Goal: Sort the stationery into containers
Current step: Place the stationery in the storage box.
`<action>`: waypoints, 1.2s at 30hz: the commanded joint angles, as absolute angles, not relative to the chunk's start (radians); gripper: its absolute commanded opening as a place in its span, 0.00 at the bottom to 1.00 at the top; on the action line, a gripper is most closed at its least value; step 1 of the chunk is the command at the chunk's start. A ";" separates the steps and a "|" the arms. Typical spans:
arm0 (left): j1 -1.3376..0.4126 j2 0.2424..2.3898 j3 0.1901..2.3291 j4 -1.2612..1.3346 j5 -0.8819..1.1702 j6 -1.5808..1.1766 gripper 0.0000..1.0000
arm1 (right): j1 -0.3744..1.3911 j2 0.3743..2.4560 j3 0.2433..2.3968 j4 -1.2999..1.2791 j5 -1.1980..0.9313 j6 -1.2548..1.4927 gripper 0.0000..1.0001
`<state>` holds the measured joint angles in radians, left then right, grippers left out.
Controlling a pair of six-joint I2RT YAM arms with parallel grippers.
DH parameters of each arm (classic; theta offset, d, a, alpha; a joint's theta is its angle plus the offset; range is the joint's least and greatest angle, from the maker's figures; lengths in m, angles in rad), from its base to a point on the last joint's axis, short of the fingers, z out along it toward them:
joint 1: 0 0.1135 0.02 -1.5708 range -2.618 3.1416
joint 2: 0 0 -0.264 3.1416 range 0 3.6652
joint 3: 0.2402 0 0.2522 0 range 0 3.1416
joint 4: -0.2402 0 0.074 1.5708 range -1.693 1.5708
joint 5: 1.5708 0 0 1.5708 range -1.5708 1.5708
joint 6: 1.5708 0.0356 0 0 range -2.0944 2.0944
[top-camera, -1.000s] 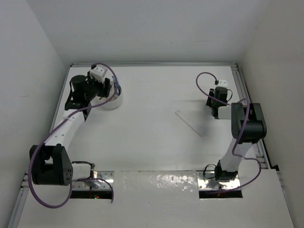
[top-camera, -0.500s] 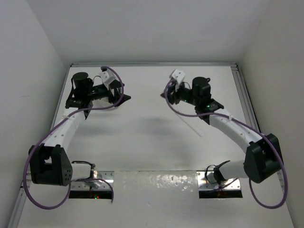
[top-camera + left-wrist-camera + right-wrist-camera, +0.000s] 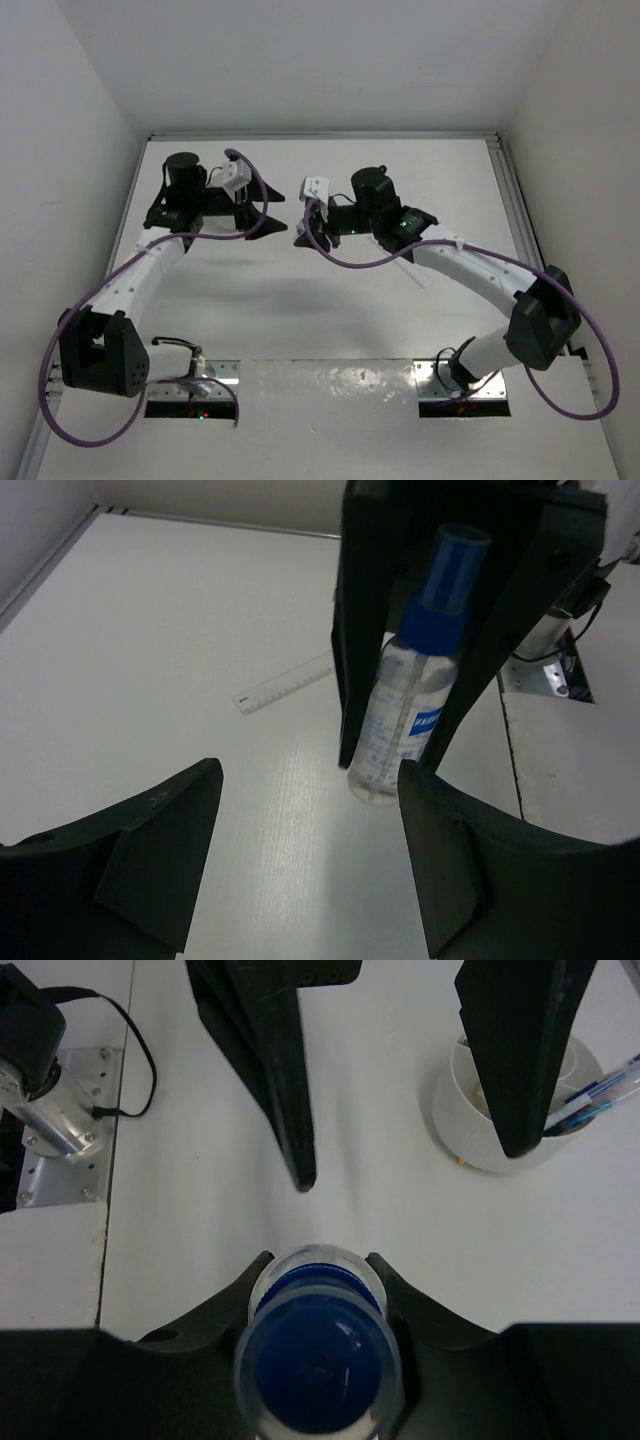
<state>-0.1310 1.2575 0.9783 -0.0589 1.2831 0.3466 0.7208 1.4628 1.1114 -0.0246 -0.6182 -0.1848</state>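
Note:
A clear small bottle (image 3: 410, 715) with a blue cap (image 3: 318, 1370) stands upright between the fingers of my right gripper (image 3: 308, 232), which is shut on it; its base is well above the table. My left gripper (image 3: 310, 850) is open and empty, facing the bottle from a short way off near the table's middle (image 3: 262, 212). Behind the left fingers (image 3: 270, 1060) stands the white tub (image 3: 460, 1130) with blue pens (image 3: 590, 1095) leaning out of it. The clear ruler (image 3: 285, 684) lies flat on the table beyond the bottle.
White walls enclose the table on three sides. The right arm (image 3: 470, 265) stretches across the table over part of the ruler (image 3: 420, 275). Metal mounting plates (image 3: 60, 1125) sit at the near edge.
My right arm swung from the far right to the table's middle, carrying the bottle. My left gripper left the tub, moved toward the middle, and its jaws stand wider.

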 commanded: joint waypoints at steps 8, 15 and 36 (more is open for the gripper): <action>-0.228 1.220 0.999 0.061 1.316 0.299 0.57 | 0.735 1.532 1.204 -0.037 -0.660 -0.196 0.00; -0.265 1.235 0.989 0.071 1.286 0.285 0.43 | 0.736 1.528 1.197 -0.025 -0.657 -0.183 0.00; -0.298 1.247 0.988 0.077 1.261 0.298 0.21 | 0.755 1.520 1.201 -0.008 -0.635 -0.195 0.00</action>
<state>-0.2798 1.2484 0.9783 0.0082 1.2541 0.3031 0.7349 1.5478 1.1599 -0.0776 -0.6003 -0.1841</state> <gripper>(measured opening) 0.239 0.369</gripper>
